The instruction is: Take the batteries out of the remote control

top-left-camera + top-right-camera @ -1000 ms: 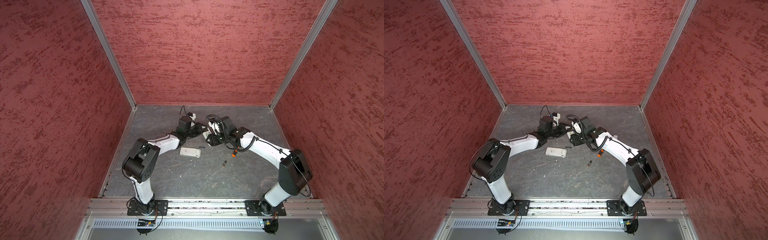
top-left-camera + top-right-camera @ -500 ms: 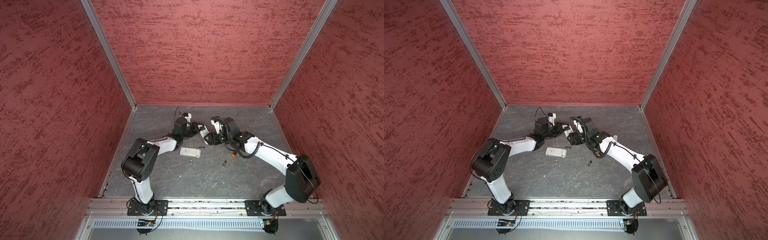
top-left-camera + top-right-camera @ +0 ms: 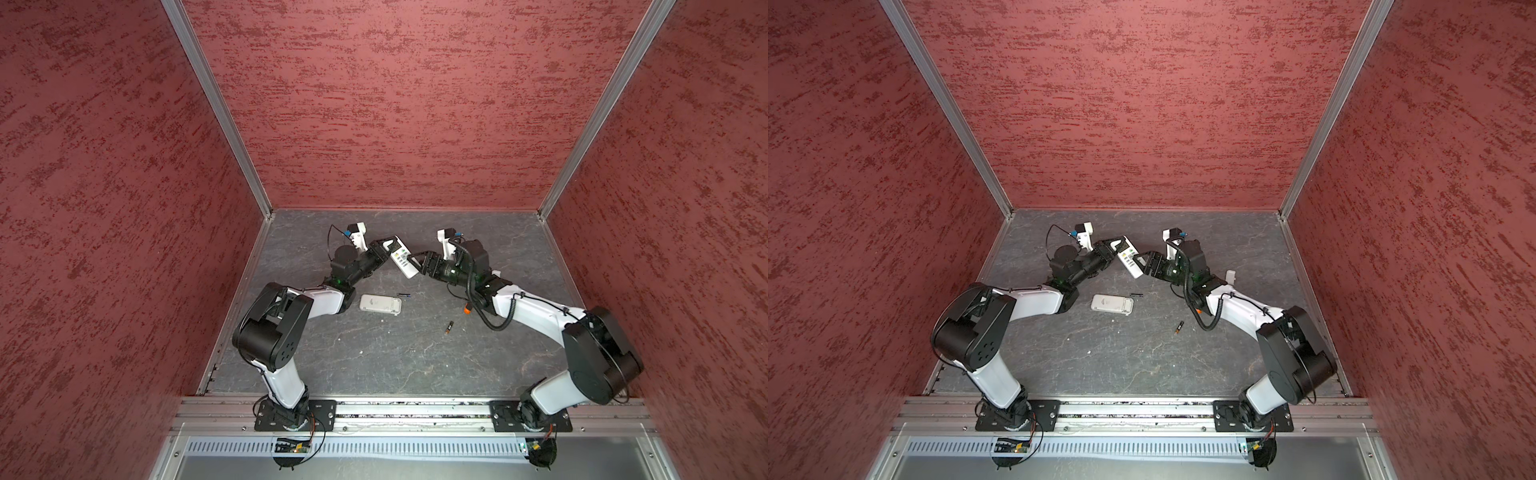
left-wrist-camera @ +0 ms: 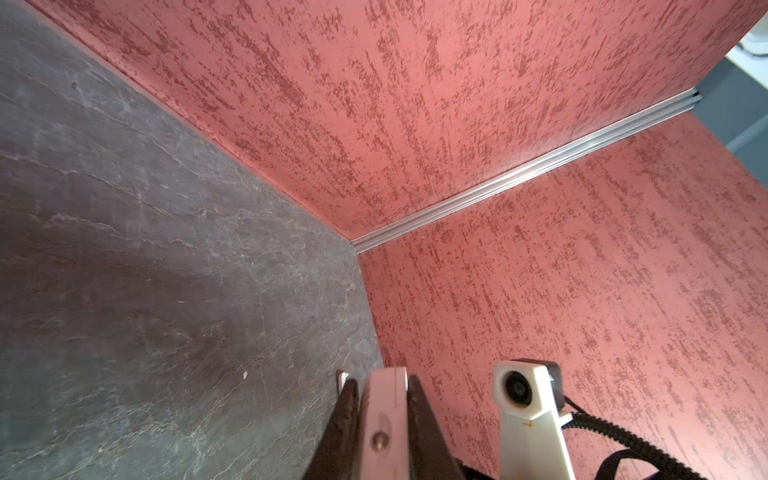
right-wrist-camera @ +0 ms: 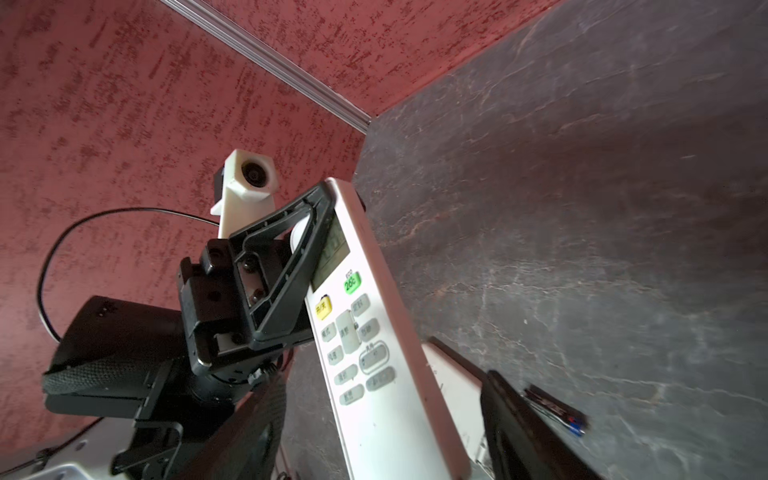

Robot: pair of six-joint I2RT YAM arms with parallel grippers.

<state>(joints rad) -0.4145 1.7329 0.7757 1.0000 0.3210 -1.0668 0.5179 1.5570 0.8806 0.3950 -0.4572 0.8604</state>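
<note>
The left tool [image 3: 387,246] is clamped on the display end of the white remote [image 3: 402,259], holding it off the counter [image 3: 374,357] at a slant with its button face toward both top views. I judge that this grip leaves the lower end free for the right tool [image 3: 416,267], since a battery bay would sit on the hidden back. The right tool's fingers [image 5: 523,432] stand apart on either side of that lower end. The right wrist view shows gaps between them and the remote, so this tool grips nothing. 1 battery [image 3: 449,328] with a gold-brown end lies loose on the counter, well apart from both tools. 1 dark slim cylinder [image 3: 403,295] (probably a battery too, though its tip looks blue in the right wrist view) lies just beside a second remote [image 3: 380,303], which lies flat under the raised one. Whether any cell sits inside the raised remote I cannot tell, because its back faces away from every camera. An orange tip, likely the screwdriver [image 3: 467,309], shows beside the right forearm, and a small white cover [image 3: 1230,275] lies near that arm. The 2 tools are close together, so working room looks tight. Anything that drops would probably land among the items below.
</note>
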